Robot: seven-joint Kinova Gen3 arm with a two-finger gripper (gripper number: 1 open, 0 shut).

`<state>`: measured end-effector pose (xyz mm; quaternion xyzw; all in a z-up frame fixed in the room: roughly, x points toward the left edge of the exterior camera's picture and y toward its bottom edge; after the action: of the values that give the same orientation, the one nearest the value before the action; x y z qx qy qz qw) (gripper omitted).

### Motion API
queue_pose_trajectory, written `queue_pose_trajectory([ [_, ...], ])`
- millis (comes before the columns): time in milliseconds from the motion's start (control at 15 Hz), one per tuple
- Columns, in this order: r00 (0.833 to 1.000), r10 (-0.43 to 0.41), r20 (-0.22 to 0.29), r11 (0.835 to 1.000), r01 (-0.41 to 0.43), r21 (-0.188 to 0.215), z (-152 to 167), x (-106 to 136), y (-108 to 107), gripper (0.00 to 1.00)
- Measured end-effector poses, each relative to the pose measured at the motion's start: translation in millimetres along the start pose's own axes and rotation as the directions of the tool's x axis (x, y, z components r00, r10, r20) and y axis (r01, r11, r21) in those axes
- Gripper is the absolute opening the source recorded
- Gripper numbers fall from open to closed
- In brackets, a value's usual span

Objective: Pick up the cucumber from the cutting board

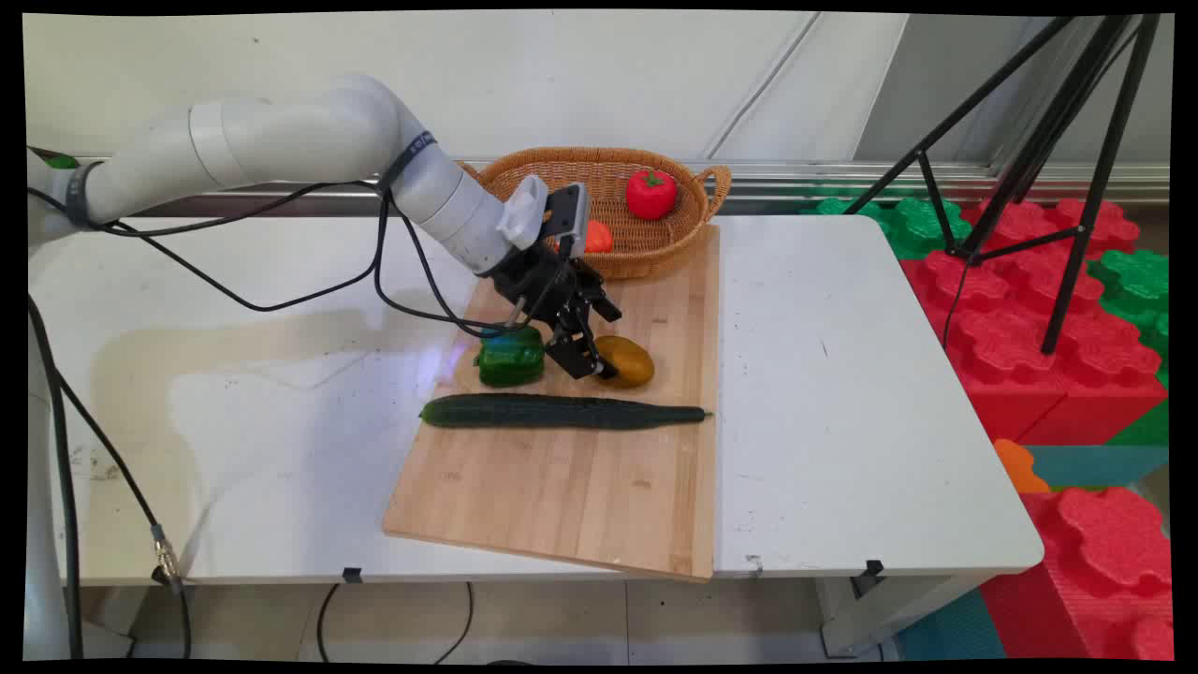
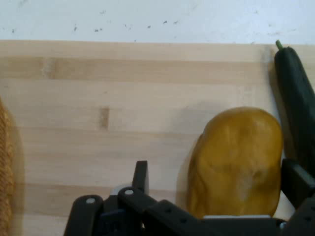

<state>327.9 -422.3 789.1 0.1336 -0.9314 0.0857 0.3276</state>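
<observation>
The gripper straddles the potato on the cutting board, fingers wide apart (contact seemingly not yet made).

Claw beside potato on cutting board

Looks like a robotics lab or demo room, not a real kitchen. White robot arm w/ black cables trailing across a plain white table, more cables hanging off the near edge. On the right a black tripod stands on red and green foam play blocks, so a makeshift indoor setup. Bare pale wall on the far side. Food props look like toys: wooden board w/ cucumber, green pepper, yellow-brown potato-like piece, plus a wicker basket w/ a red plastic-looking veg at the board's far end.
</observation>
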Motion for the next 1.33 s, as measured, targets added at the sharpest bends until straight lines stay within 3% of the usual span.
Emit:
queue_pose_trajectory([
  [667, 0.997, -0.012, -0.071, 1.0, 0.013, 0.02, -56, 7, 5, 1.0],
  [1000, 0.997, -0.013, -0.081, 1.0, 0.013, 0.001, -90, -2, 21, 1.0],
  [1333, 0.998, -0.003, -0.056, 0.999, 0.002, -0.034, -116, -24, 46, 1.0],
])
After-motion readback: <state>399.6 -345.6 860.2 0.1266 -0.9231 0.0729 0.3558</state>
